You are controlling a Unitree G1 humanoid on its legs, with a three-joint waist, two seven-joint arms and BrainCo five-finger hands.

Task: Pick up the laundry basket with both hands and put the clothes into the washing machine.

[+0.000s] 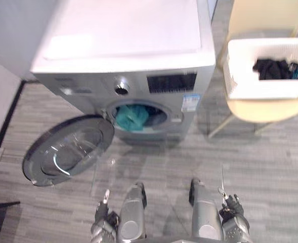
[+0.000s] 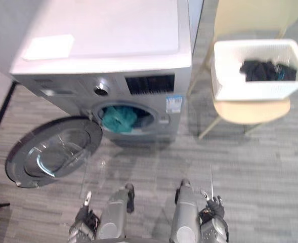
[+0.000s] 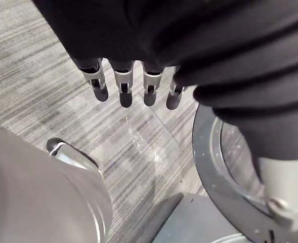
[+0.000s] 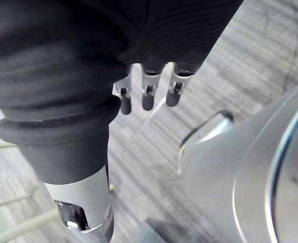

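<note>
Your left hand (image 3: pixel 124 88) and right hand (image 4: pixel 147 93) both hang low, fingers straight and loose, holding nothing; the white laundry basket (image 1: pixel 260 83) sits on a pale chair (image 1: pixel 262 109) off to your right, well apart from both hands, with dark clothes (image 1: pixel 272 68) inside. The washing machine (image 1: pixel 123 30) stands ahead, door (image 1: pixel 68 149) swung open low on the left, a teal garment (image 1: pixel 131 117) in the drum; my guess at the risk is an uneven grab tipping the basket off the seat, or clipping that door while carrying.

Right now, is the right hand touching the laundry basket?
Apart. The left eye view shows the right hand hanging low over the floor, while the laundry basket sits on the chair, well clear.
</note>
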